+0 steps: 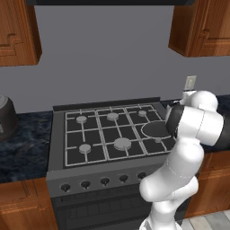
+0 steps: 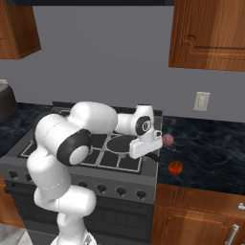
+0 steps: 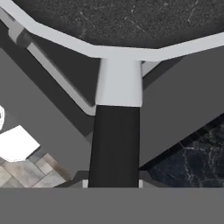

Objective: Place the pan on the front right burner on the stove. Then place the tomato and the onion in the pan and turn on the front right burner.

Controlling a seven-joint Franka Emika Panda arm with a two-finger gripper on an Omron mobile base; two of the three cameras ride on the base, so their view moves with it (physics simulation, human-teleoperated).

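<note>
On the front right corner of the dark grey gas stove (image 1: 58,148), sitting over the light-grey grates: the small round shallow frying pan (image 2: 120,143) with its dark inside and thin light rim. Pointing toward the stove's right front corner, the pan's slim dark straight handle (image 3: 114,146), running down the middle of the hand view from a pale collar at the rim. Closing on that handle from just above, the white arm's two-finger gripper (image 2: 149,152), jaws clamped together on it. Hiding under the pan, the front right burner cap, so not telling its state. Lying on the dark speckled stone counter (image 2: 210,143) just right of the stove, near the gripper, the small dull pinkish-red onion (image 2: 167,139). Resting closer to the counter's front edge, apart from the onion, the small glossy red-orange tomato (image 2: 175,167). Lining the stove's front panel, a row of black knobs (image 1: 104,181). Hanging above, brown wooden cabinets (image 2: 210,33).
</note>
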